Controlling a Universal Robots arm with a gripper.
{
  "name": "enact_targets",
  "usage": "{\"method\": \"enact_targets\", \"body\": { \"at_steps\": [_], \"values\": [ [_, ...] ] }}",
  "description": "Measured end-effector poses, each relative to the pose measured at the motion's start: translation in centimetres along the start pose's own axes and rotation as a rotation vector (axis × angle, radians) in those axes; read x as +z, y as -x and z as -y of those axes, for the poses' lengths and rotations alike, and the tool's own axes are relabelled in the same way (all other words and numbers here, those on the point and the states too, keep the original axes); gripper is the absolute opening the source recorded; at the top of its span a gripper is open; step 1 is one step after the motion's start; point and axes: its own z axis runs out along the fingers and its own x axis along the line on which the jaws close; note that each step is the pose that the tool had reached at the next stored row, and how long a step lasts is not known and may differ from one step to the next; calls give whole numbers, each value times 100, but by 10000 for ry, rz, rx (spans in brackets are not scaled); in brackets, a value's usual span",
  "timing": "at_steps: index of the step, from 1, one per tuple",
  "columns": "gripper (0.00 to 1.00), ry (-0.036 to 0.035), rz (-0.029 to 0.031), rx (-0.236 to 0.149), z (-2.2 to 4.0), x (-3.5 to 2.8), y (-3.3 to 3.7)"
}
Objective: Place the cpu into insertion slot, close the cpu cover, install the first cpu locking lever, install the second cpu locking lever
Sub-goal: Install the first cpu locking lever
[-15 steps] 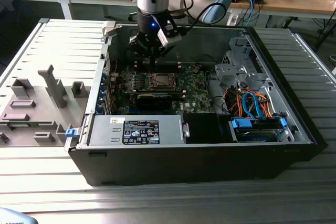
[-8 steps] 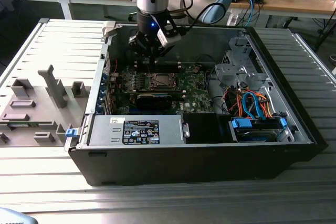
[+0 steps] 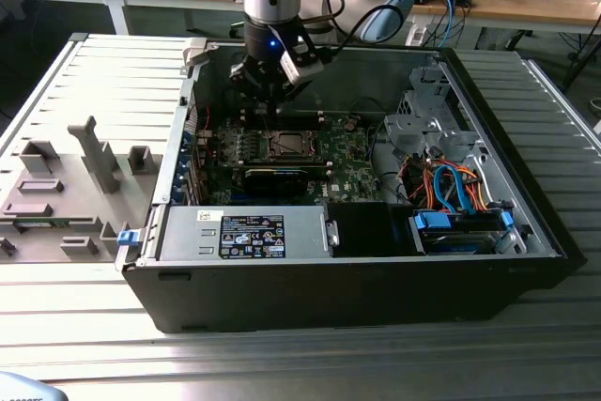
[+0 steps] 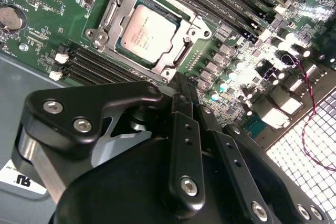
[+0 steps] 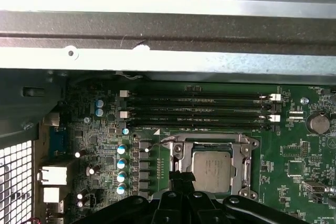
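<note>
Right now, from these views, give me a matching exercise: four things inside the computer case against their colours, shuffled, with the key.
Things:
1. cpu
2. cpu cover
3. circuit board
4. gripper

Colours:
A. green
B. black
C. pale silver-grey top, lying inside the frame's window
D. bare silver metal frame with screws at its corners

Pairs: 1-C, 2-D, 3-A, 4-B

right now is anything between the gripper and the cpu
Nothing visible. The cpu lies in the insertion slot with the cpu cover framing it, and the gripper sits just beside the socket edge with open board between.
</note>
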Motion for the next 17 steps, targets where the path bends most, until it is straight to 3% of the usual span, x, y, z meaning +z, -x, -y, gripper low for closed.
{"method": "enact_targets", "body": {
  "at_steps": [17],
  "values": [
    [11, 0, 0, 0, -15, 0, -29]
  ]
}}
